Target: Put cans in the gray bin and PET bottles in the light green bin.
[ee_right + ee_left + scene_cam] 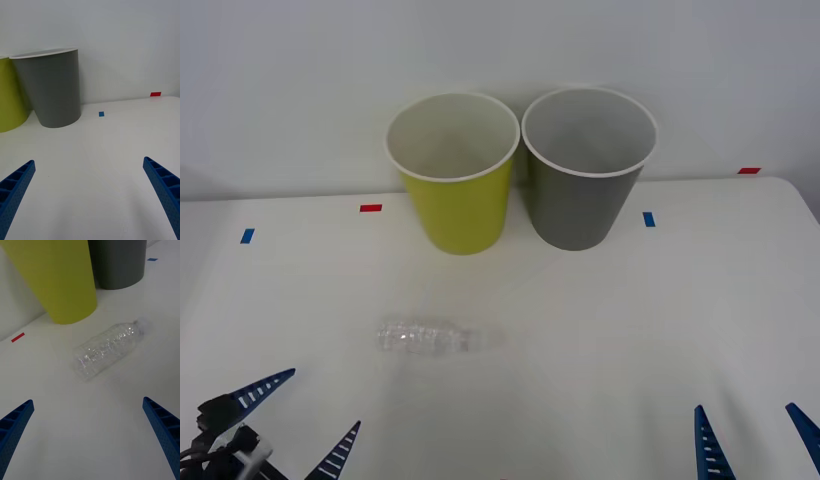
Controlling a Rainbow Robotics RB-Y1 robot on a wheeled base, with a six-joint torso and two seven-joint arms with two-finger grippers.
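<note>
On white surface (660, 330), clear ribbed PET bottle (429, 338) lies on side, just ahead of left end effector (302, 420), fingers spread, gripping nothing. Behind: light green bin (456, 190), gray bin (584, 185), touching. Right end effector (755, 440) released, well apart from bottle.

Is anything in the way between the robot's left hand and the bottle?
Nothing visible is. The bottle lies on its side on bare table, just ahead of the open left gripper. Bare table also runs from the bottle to the light green bin behind it.
</note>
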